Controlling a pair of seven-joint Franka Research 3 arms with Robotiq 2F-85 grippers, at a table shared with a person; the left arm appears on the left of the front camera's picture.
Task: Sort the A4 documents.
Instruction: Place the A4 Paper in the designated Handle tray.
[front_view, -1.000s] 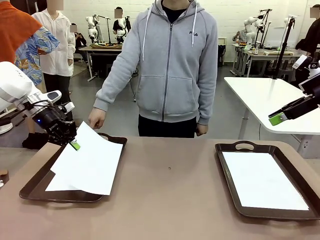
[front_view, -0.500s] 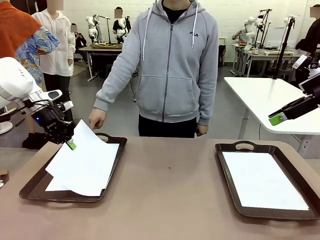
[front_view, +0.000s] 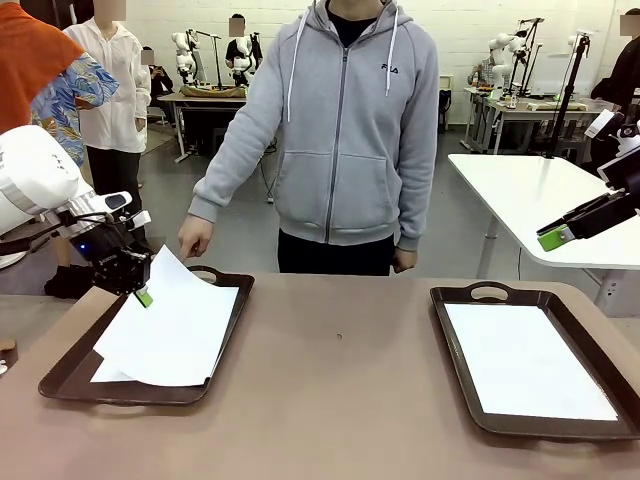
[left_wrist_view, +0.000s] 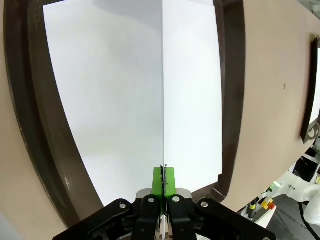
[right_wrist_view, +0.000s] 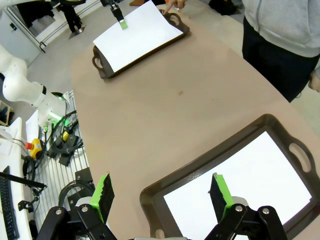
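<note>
Nearest me on the bench (front_view: 340, 400), two dark trays sit well apart, one toward each end. On my right, the right tray (front_view: 460, 400) holds a single white sheet (front_view: 525, 360) lying flat and square inside its rim, so I judge that part of the sorting done. My right claw (front_view: 557, 238) hangs high above that end with its green pads spread wide and nothing between them; from its own wrist view the pads stand apart over the near rim of that tray.

On my left, the left tray (front_view: 70, 375) carries the paper not yet sorted. My left claw (front_view: 143, 293) is pressed together on the left edge of the top sheet (front_view: 175, 320), lifting that edge off the tray so the sheet slopes down toward me, its near edge resting on the pile. Along my left wrist view the pinched sheet runs edge-on straight away from the pads, and another white sheet (left_wrist_view: 100, 100) lies flat beneath it in the tray. How many sheets lie under there I cannot tell.

Farther off, a person in a grey hoodie stands at the far edge of the bench, one hand (front_view: 194, 238) hanging just behind the left tray's handle.

I reckon the job is partway: one sheet delivered, one in my grip to carry across, at least one left.
</note>
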